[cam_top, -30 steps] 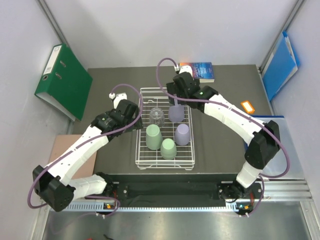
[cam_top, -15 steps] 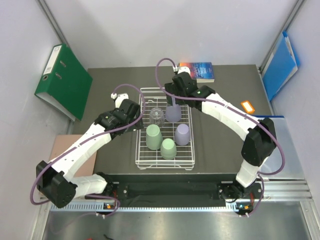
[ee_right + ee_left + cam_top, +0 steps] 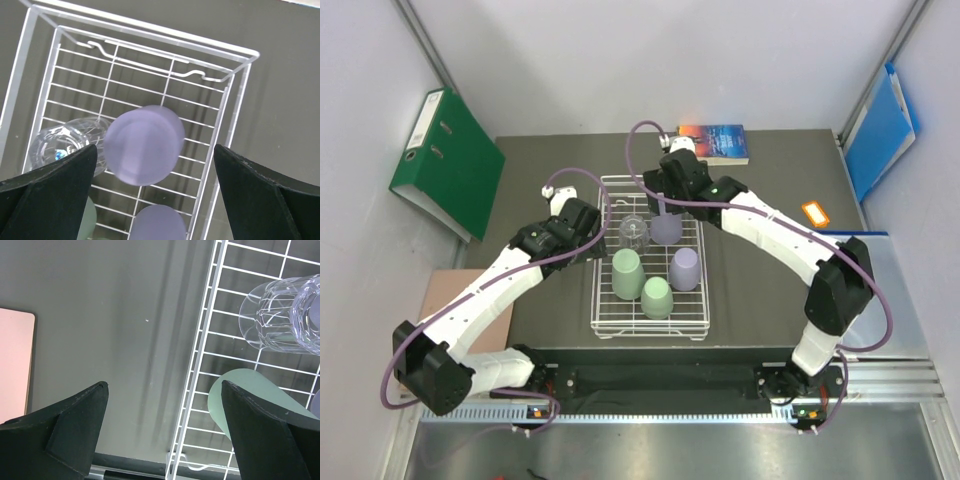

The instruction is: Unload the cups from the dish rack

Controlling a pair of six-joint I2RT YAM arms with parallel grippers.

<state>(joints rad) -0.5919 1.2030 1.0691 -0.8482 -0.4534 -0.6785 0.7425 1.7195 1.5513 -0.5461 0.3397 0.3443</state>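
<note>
The white wire dish rack (image 3: 604,318) sits mid-table and holds five upside-down cups: a clear ribbed glass (image 3: 633,233), two lilac cups (image 3: 667,229) (image 3: 684,268) and two pale green cups (image 3: 626,274) (image 3: 657,297). My right gripper (image 3: 666,203) is open above the far lilac cup (image 3: 145,145), its fingers well apart on either side of it, not touching; the near lilac cup (image 3: 160,222) and the glass (image 3: 65,142) also show there. My left gripper (image 3: 593,236) is open and empty, straddling the rack's left rim (image 3: 200,365), with the glass (image 3: 282,315) and a green cup (image 3: 240,395) to its right.
A green binder (image 3: 445,165) leans at the far left, a book (image 3: 720,142) lies behind the rack, a blue folder (image 3: 880,130) stands at the right wall, and a small orange item (image 3: 815,212) lies right. A pink board (image 3: 445,300) (image 3: 15,360) lies left of the mat.
My right gripper has shifted a little left and toward the front over the far lilac cup. My left arm has barely moved. The far lilac cup has shifted slightly left; the other cups have not moved.
</note>
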